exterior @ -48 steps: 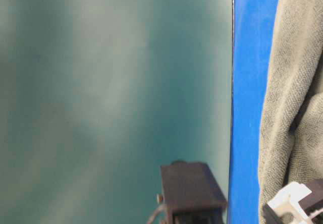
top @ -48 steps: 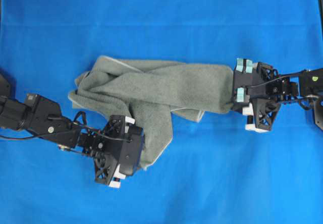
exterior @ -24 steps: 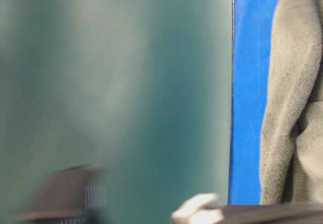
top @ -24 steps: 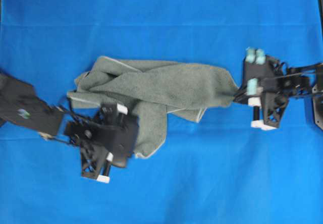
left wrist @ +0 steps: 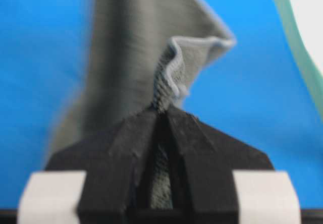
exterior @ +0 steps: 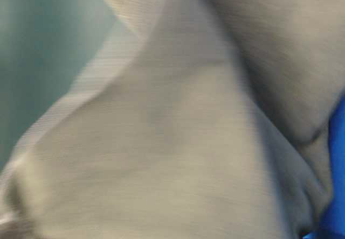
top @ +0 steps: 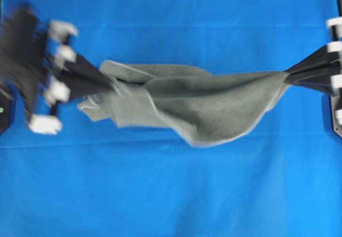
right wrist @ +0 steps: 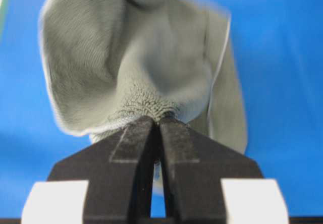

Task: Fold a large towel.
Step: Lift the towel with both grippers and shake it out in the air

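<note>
The grey-green towel (top: pixel 197 101) hangs stretched between my two grippers above the blue table covering, sagging in the middle with its pale hem along the lower edge. My left gripper (top: pixel 111 85) is shut on the towel's left end; the left wrist view shows cloth (left wrist: pixel 166 77) pinched between the closed jaws (left wrist: pixel 161 110). My right gripper (top: pixel 287 78) is shut on the towel's right corner; the right wrist view shows terry cloth (right wrist: pixel 141 72) bunched at the closed tips (right wrist: pixel 156 119). The towel (exterior: pixel 178 120) fills the table-level view, blurred.
The blue table covering (top: pixel 171 194) spreads under everything. A dark arm base (top: pixel 4 111) sits at the left edge and another (top: pixel 336 114) at the right edge. A green band and pale area (left wrist: pixel 303 32) mark the table's border in the left wrist view.
Both grippers have pulled apart and upward with the towel, left far to the left, right to the right edge. The bunched towel is now lifted and stretched, swinging in front of the table-level camera.
</note>
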Controlling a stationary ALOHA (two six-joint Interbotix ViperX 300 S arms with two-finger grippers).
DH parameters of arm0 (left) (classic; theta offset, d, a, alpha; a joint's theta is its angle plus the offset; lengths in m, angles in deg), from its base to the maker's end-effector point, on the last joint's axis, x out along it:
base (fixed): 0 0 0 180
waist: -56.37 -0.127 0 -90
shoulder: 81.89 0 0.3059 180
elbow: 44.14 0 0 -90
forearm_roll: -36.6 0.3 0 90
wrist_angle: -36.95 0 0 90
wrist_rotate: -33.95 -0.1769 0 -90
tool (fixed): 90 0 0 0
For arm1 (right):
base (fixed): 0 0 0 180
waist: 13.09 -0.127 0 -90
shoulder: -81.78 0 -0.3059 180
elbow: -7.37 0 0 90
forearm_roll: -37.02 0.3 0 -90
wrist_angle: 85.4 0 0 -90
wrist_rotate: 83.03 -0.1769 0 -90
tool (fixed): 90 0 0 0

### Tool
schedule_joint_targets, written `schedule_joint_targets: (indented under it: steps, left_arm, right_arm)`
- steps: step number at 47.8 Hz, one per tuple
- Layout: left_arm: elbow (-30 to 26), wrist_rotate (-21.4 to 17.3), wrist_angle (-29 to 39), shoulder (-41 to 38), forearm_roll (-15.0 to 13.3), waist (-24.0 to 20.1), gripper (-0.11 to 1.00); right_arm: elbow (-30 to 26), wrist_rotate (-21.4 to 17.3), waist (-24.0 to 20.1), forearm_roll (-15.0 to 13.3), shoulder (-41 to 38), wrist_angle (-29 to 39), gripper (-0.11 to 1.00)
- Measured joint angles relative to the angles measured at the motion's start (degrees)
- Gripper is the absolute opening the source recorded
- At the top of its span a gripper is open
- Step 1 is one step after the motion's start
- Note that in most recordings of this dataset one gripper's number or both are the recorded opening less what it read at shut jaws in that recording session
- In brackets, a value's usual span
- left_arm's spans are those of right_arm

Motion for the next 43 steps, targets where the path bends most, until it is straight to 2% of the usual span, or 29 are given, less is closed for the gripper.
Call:
schedule_joint_targets:
  steps: [4,9,14,18,23,26,31,35,40,43]
  left_arm:
    - [0.0,0.0,-0.5,4.0,0.1,-4.4,0.03]
    - [0.0,-0.8,-2.9,7.8,0.1,-11.4,0.03]
    - [0.0,-2.5,-6.1,10.5,0.1,-16.7,0.03]
    - [-0.1,-3.7,-8.3,11.6,0.1,-20.6,0.03]
    - [-1.1,-3.7,-9.8,12.7,0.0,-22.1,0.03]
    - [-2.2,-2.8,-10.0,13.6,-0.3,-22.0,0.03]
    - [-3.6,0.4,-9.9,15.6,-0.7,-18.8,0.03]
    - [-4.6,5.5,-9.8,16.9,-0.8,-13.8,0.03]
    - [-5.7,10.4,-9.8,17.8,-0.8,-6.9,0.03]
    - [-6.3,12.0,-9.9,18.0,-0.8,-3.3,0.03]
  right_arm:
    - [-2.5,0.0,1.7,-2.0,0.4,0.1,0.02]
    - [-5.7,0.0,5.8,-5.4,-0.4,0.3,0.02]
    - [-9.3,0.0,12.4,-9.1,-2.5,1.5,0.02]
    - [-12.5,0.0,18.2,-10.9,-4.7,3.3,0.02]
    - [-18.2,-0.2,25.2,-11.5,-8.3,8.0,0.02]
    - [-21.6,-0.8,26.5,-11.6,-10.5,11.6,0.02]
    - [-28.3,-2.0,24.7,-10.2,-13.0,19.5,0.02]
    - [-32.8,-3.0,20.9,-8.9,-13.5,24.7,0.02]
    - [-37.6,-4.1,13.6,-7.6,-13.5,28.7,0.02]
    - [-40.6,-5.3,7.4,-6.3,-13.4,29.3,0.02]
